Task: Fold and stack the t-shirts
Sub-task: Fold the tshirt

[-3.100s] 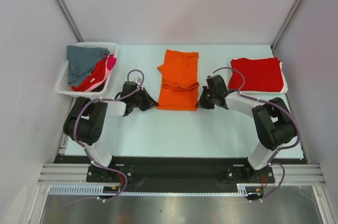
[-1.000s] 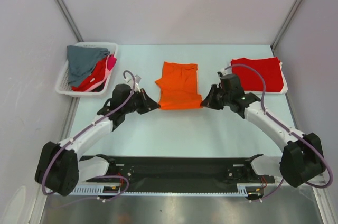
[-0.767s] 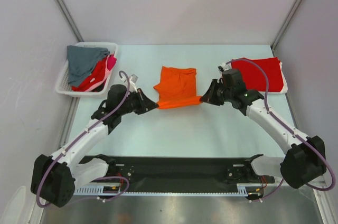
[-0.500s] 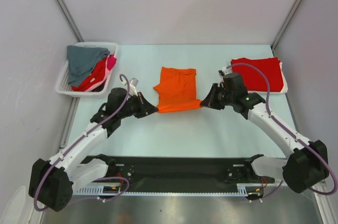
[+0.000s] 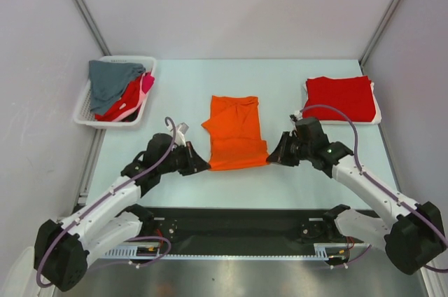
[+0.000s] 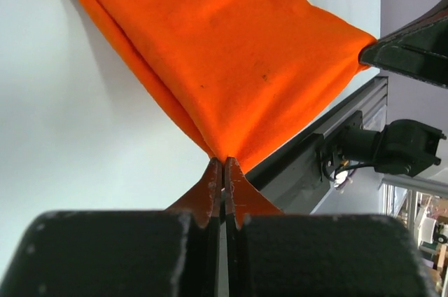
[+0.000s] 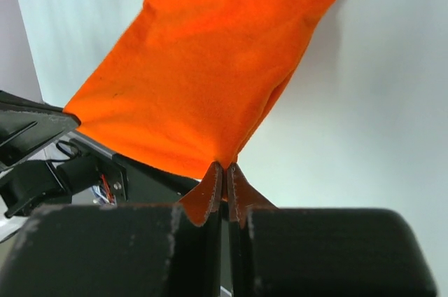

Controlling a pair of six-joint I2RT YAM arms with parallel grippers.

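Observation:
The orange t-shirt lies partly folded in the middle of the table. My left gripper is shut on its near left corner; the left wrist view shows the cloth pinched at the fingertips. My right gripper is shut on its near right corner, with the cloth stretched away from it in the right wrist view. The near edge hangs taut between both grippers. A folded red t-shirt lies at the back right. Grey, red and pink tees sit in the basket.
A white mesh basket stands at the back left by the wall. The folded red tee rests on a white layer at the back right. The black rail of the arm bases runs along the table's near edge.
Both grippers have pulled the orange t-shirt's near edge toward the table's front. The shirt now lies longer and nearer. Both arms are drawn in toward their bases.

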